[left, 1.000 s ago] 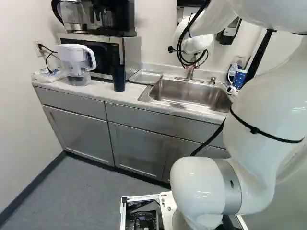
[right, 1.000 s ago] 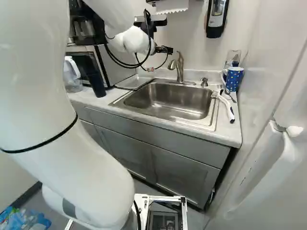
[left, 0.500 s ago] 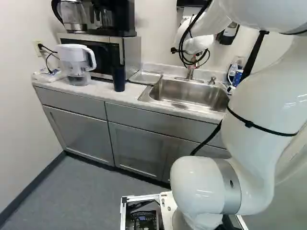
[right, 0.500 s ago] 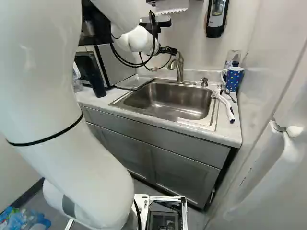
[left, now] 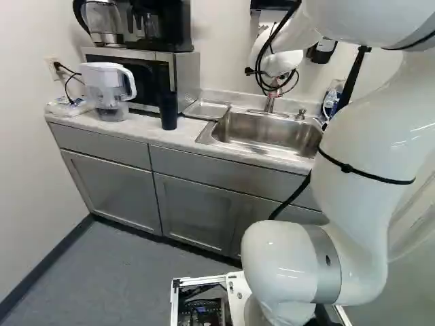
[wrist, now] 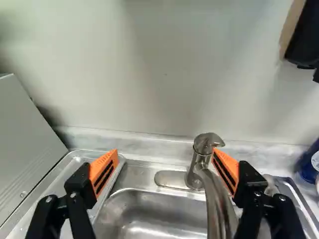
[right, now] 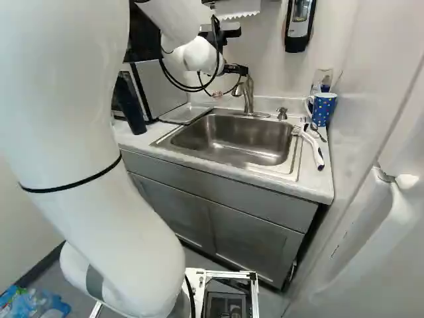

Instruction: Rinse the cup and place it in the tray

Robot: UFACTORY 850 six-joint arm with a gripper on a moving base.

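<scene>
In the right base view my gripper (right: 233,69) is up at the faucet (right: 248,96), above the back of the sink (right: 232,139). In the wrist view the gripper (wrist: 165,152) stands wide open and holds nothing; the faucet (wrist: 202,159) rises close beside one orange pad (wrist: 227,167). A tall dark cup (left: 168,111) stands upright on the counter near the microwave. The metal tray (left: 206,109) lies between microwave and sink. A blue patterned mug (right: 323,108) stands right of the sink.
A water pitcher (left: 109,88) stands left of the dark cup. The microwave (left: 183,75) carries a coffee maker. Right of the sink lie a white-handled brush (right: 314,149) and a clear container. A soap dispenser (right: 299,25) hangs on the wall.
The arm has swung: its upper part shifts left in the left base view, and the gripper has moved right to the faucet in the right base view. The base and counter items stay put.
</scene>
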